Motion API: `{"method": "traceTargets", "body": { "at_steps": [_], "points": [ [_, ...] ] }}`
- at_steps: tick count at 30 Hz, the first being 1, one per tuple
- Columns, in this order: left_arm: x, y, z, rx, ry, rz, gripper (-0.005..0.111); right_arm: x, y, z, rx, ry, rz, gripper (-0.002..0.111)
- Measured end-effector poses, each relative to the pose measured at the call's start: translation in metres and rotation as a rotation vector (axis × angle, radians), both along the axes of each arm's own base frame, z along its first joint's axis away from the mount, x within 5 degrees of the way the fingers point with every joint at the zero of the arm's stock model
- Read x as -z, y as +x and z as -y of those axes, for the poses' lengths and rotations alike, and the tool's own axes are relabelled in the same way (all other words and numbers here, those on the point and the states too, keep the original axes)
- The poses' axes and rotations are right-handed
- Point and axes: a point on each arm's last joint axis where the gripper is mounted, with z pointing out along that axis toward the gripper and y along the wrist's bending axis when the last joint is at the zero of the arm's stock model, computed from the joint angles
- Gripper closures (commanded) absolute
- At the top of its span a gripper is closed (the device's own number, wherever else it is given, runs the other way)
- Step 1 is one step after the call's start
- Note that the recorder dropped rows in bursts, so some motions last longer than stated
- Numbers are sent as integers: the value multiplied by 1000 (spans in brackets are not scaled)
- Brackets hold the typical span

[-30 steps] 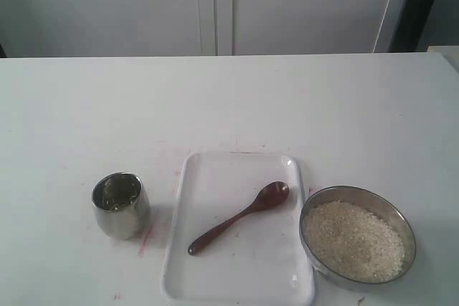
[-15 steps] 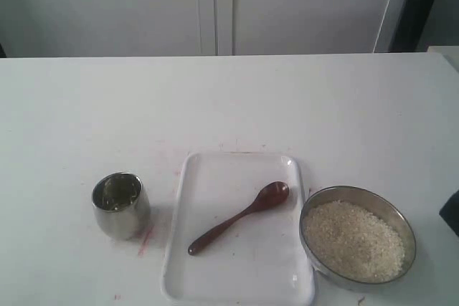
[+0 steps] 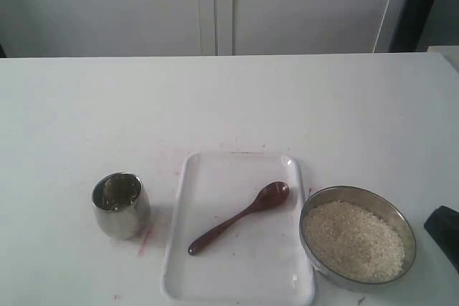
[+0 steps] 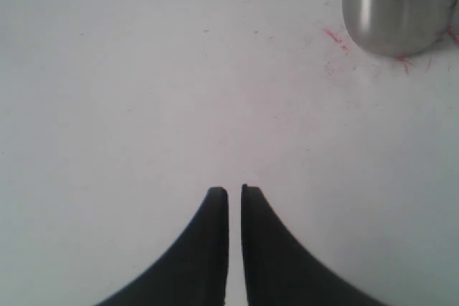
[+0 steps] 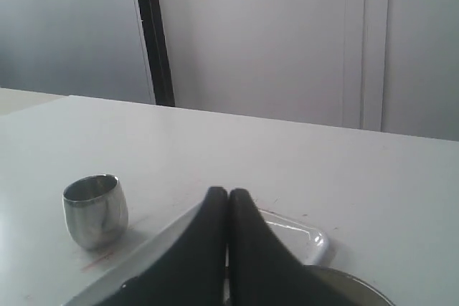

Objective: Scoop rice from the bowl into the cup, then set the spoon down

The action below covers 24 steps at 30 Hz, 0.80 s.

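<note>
While the exterior camera caught only a dark sliver of the right arm (image 3: 443, 231) at the table's (image 3: 229, 98) three o'clock edge, the wrist cameras showed both grippers. The left gripper (image 4: 234, 191) hung over bare tabletop near the cup (image 4: 396, 8), fingers almost pressed together, empty. The right gripper (image 5: 228, 193) was pressed tight, empty. The exterior view showed the spoon (image 3: 240, 217) in the tray (image 3: 215, 170), handle toward eight o'clock, the cup at the tray's nine, and the bowl (image 3: 358, 191) of rice (image 3: 353, 240) just beside its four. Bare tabletop stretched from ten to two o'clock.
</note>
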Motion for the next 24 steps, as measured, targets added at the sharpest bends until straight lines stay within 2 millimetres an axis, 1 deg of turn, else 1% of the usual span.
{"method": "traceTargets", "body": {
  "at_steps": [7,24],
  "points": [
    [0,0,0,0,0,0,92,1,0,0,1,-129,57,108],
    [0,0,0,0,0,0,92,1,0,0,1,-136,60,108]
  ]
}}
